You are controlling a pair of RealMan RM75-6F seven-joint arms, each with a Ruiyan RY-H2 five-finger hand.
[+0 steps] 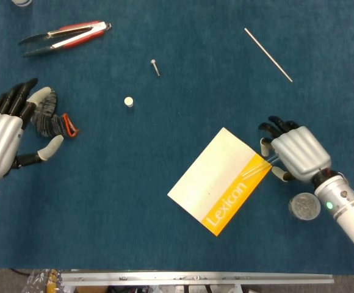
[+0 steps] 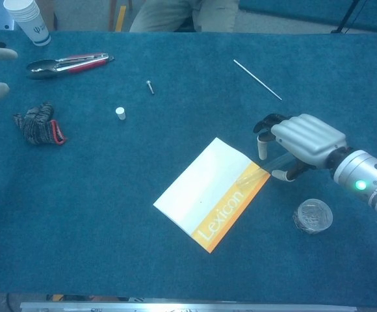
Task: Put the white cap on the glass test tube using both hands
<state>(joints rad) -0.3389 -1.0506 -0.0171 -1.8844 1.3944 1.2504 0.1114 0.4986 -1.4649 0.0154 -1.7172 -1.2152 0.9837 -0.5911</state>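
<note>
**Right hand poised over the tube**

Our right hand (image 1: 294, 154) hangs low over the glass test tube (image 2: 261, 168), fingers apart on either side, nothing gripped yet. The tube lies with one end on the Lexicon card (image 1: 220, 180), so we judge that end easier to get under. Our left hand (image 1: 1, 141) is spread and empty beside the glove (image 1: 49, 121). The white cap (image 1: 128, 101) sits well apart, untouched. A clear lidded jar (image 2: 312, 216) stands nearby; its contents are unclear.
</note>
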